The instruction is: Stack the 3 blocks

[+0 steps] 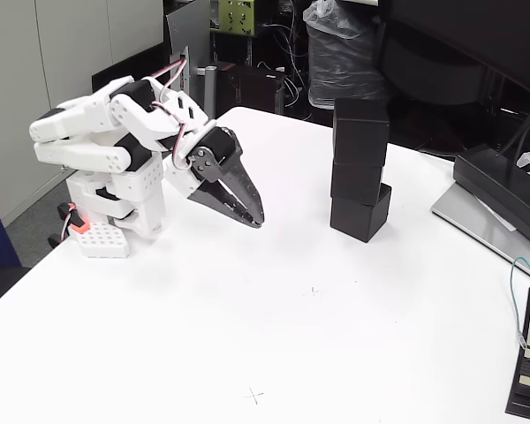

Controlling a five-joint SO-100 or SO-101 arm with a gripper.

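Three black blocks [360, 168] are standing as one upright column, long axis vertical and each cube slightly twisted from the one below, on the white table [274, 336] right of the folded arm's gripper [253, 216], whose pointed jaws are resting together, angling downward.

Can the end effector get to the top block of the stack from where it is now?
Probably yes. The end effector sits folded back left of the stack in the fixed view, with bare white table between them. The top block stands uncovered, though its height may demand a raised approach.
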